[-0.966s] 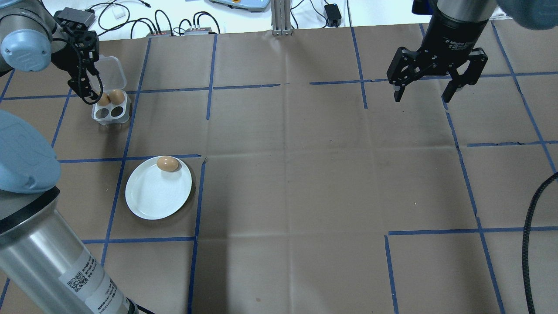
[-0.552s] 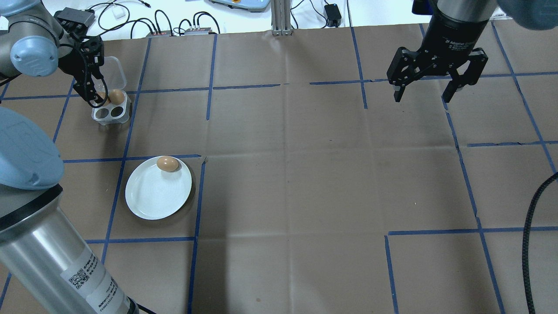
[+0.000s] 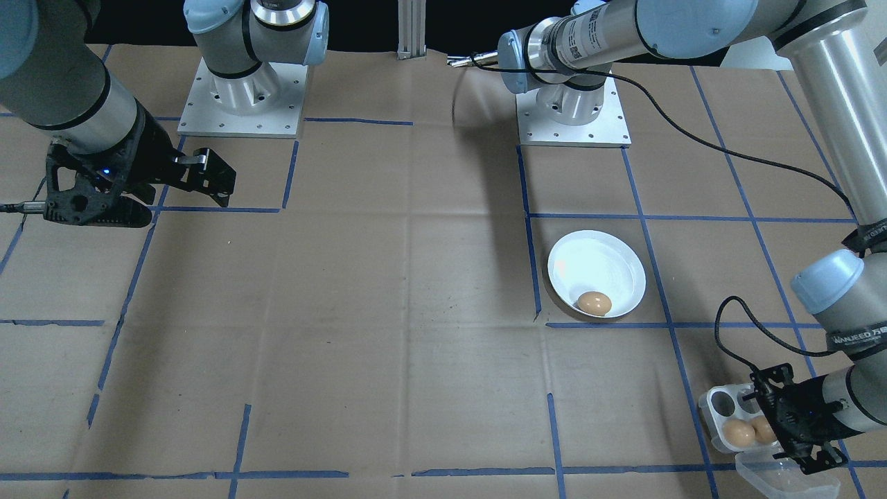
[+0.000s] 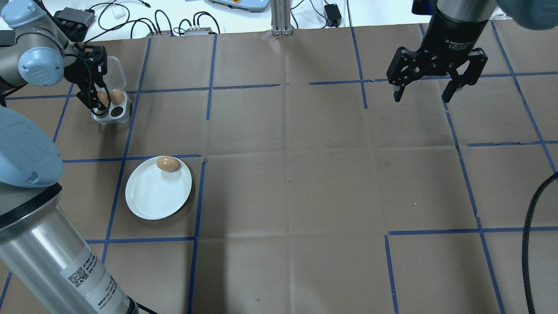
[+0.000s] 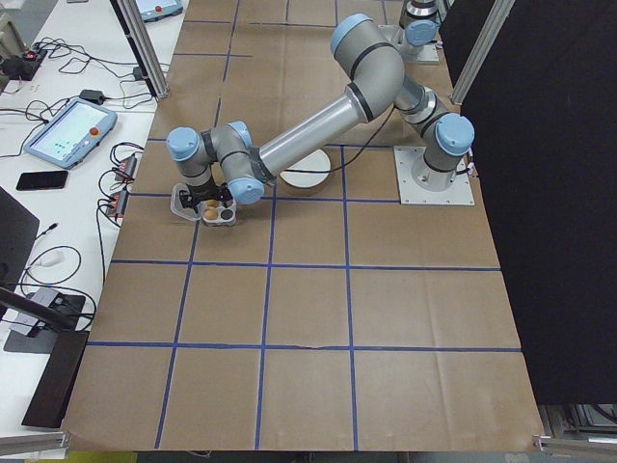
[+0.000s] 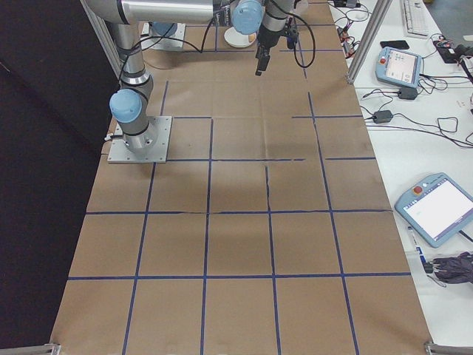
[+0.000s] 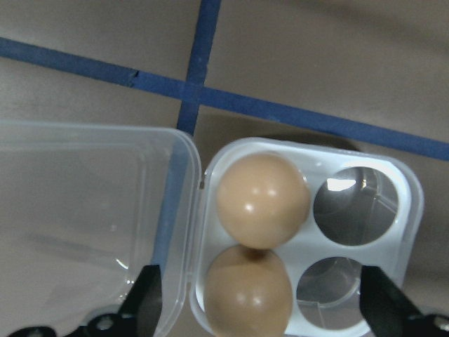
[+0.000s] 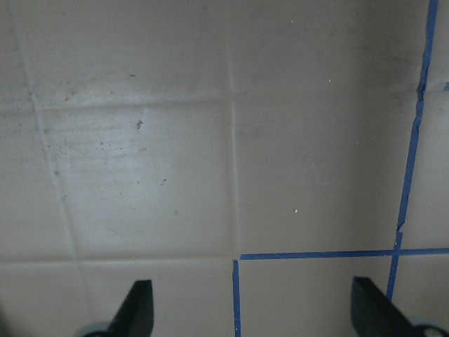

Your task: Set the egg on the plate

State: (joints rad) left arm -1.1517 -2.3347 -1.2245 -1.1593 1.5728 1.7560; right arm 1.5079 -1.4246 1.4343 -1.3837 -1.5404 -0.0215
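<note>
hovering left gripper (image 7: 258,309) straddles tray (image 7: 393,210) edges; fingers spread

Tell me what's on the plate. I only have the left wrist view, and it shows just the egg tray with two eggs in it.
Observer: One brown egg lies on the plate, near the rim on the side away from the robot.
Operator: Where is the plate relative to the tray?
Observer: In the overhead view the plate sits closer to the robot than the egg tray and a little toward the table's middle. The two are not touching.
Operator: Is the right arm in the way?
Observer: No. The right gripper hangs over bare table on the other side, its fingers open and holding nothing.
</note>
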